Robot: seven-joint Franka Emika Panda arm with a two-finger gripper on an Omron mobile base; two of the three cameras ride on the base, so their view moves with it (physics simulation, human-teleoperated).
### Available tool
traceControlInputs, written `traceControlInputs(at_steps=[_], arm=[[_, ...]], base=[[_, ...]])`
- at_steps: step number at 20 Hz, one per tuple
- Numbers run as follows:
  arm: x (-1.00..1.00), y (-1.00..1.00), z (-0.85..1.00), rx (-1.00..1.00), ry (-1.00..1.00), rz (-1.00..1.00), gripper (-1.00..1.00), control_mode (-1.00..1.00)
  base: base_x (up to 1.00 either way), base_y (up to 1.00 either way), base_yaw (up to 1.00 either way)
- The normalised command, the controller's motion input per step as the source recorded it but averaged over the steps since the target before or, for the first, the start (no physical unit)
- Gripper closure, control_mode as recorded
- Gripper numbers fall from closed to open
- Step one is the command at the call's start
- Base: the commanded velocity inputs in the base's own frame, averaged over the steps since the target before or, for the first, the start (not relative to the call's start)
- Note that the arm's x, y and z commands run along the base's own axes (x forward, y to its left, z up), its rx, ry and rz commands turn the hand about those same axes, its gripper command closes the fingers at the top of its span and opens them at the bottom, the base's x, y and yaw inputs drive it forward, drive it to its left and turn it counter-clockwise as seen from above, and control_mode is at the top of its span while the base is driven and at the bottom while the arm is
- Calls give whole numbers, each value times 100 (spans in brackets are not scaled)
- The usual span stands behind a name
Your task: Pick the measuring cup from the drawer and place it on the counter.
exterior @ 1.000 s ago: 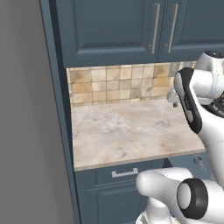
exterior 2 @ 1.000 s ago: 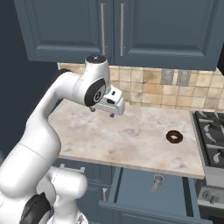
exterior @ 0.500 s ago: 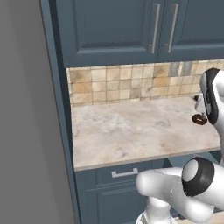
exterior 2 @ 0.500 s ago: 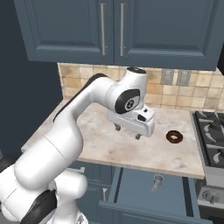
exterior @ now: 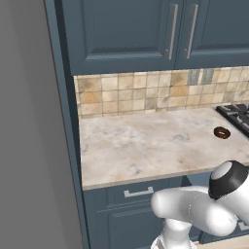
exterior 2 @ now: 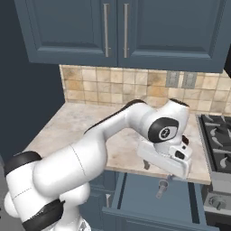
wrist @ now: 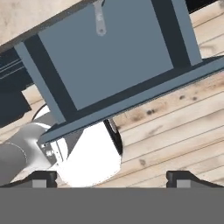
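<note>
Gripper wide open, holding nothing, above open drawer. Go down slow, line up over measuring cup, then squeeze handle.

Counter polished veined stone; drawer matt painted; floor wood planks

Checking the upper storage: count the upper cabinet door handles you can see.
2. One handle on the left door, one handle on the right door, side by side above the counter. More may lie outside the frame.
</note>
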Motion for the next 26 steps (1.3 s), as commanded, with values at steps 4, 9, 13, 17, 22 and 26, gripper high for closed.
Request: traceControlInputs(at_steps=[4, 9, 13, 17, 22, 26], arm=[[-16, -22, -90, -3, 27, 2, -100, -100], [5, 0, -77, -5, 17, 16, -100, -100], [11, 0, -56, 0, 7, 24, -100, -100], [0, 0, -61, 0, 0, 25, -100, -100], [0, 6, -56, 0, -6, 24, -100, -100], [6, 1, -31, 0, -14, 21, -100, -100]], base=[[0, 0, 0], [0, 0, 0], [0, 0, 0], [0, 0, 0], [0, 0, 0], [0, 0, 0]])
